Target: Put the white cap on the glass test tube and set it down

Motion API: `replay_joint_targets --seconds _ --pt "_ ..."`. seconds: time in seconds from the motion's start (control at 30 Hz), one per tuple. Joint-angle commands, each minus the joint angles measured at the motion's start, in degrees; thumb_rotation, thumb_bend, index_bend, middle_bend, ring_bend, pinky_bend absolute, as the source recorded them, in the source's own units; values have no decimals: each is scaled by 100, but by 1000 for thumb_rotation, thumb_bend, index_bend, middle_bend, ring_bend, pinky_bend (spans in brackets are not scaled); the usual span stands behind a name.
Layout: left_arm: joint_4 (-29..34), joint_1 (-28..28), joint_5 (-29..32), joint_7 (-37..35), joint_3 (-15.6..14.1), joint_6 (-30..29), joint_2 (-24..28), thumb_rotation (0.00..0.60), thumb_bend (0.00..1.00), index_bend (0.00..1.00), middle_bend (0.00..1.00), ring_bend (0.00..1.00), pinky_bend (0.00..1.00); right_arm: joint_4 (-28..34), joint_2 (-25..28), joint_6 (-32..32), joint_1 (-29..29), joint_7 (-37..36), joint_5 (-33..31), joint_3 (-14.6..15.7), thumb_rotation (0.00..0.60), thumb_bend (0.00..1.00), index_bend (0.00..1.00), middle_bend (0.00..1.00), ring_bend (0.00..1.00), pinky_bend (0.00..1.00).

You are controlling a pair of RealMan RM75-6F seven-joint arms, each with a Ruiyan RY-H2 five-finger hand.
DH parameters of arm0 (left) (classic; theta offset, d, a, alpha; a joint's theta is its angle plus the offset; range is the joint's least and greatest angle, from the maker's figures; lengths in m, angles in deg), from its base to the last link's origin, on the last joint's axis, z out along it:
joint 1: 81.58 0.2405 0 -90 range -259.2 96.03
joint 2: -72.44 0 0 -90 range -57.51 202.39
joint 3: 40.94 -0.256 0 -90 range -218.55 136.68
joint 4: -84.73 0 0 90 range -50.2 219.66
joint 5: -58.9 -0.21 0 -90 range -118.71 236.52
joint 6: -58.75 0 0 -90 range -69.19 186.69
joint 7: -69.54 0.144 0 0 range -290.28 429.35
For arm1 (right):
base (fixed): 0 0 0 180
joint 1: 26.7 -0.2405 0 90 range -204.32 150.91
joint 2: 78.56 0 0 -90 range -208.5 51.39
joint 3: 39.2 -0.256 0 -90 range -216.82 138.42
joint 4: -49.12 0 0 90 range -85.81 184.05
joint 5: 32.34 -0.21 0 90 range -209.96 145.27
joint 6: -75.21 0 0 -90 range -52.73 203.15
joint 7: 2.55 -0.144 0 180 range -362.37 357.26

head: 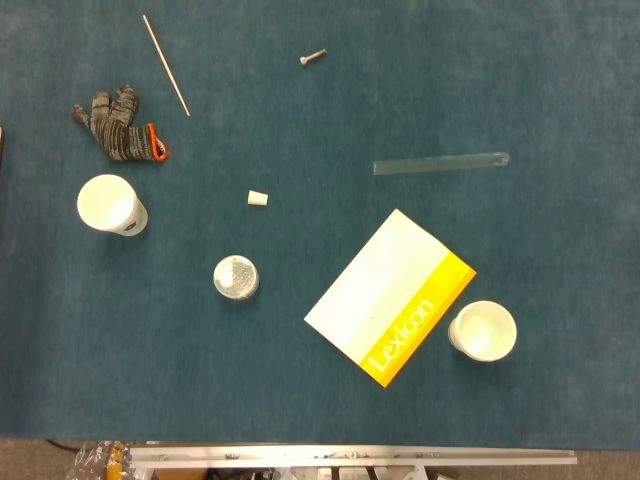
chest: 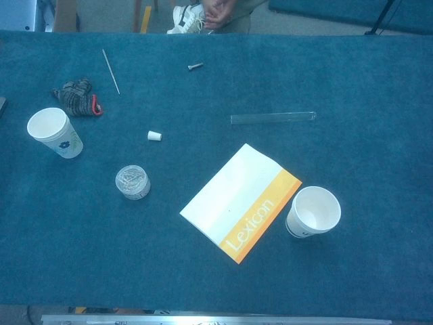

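On blue cloth: glove, thin rod, bolt, two paper cups, clip tub, Lexicon booklet; white cap lies well left of the flat-lying glass test tube; neither hand visible, state unknown.

At 12 o'clock in the chest view, a person is cut off by the top edge. The small jar holds silver paper clips. At 9 o'clock, a dark object is clipped by the left edge.

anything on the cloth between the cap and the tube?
Nothing visible. The cap and the tube lie apart with only bare cloth between them; the booklet sits nearer the camera, off that line. Neither hand is in view.
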Motion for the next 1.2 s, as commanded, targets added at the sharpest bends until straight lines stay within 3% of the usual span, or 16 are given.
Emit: replay_joint_targets --seconds 0.03,0.9,1.2 --pt "-24 -2 -2 -11 1 0 -16 600 343 305 205 79 128 4 1 -14 -4 4 -5 3 600 322 263 220 88 224" --pt "-70 28 -110 -121 -33 -31 87 600 343 305 206 79 127 100 65 -23 -56 -56 67 -37 600 322 273 220 88 224" --pt "-121 -5 -103 -79 4 -16 148 600 344 305 204 79 128 213 326 -961 -748 -259 -305 -360 600 322 277 220 88 227"
